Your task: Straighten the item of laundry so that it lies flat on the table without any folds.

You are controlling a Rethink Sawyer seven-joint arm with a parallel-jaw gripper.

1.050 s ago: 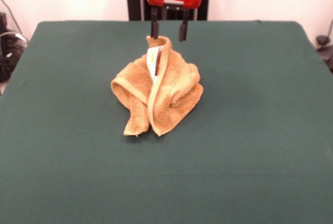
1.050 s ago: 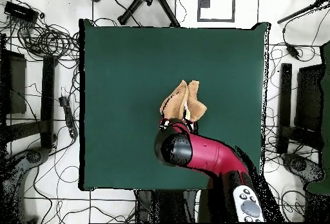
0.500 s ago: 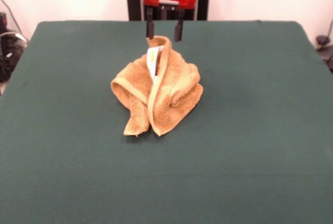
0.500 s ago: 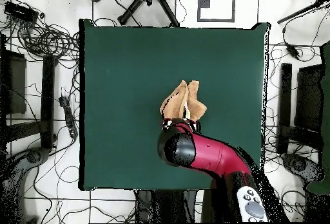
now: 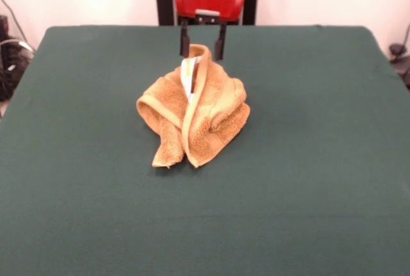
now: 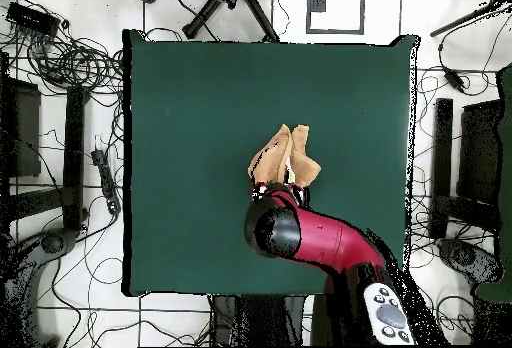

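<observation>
While the gripper (image 5: 201,47) hangs with its fingers apart just behind the towel's (image 5: 194,114) raised peak, gripping nothing, the towel sits bunched near the middle of the table (image 5: 320,161). It looks soft, light and limp (likely to sag when lifted). A border edge at the peak, beside the white-and-yellow tag (image 5: 188,75), seems the best hold.
</observation>
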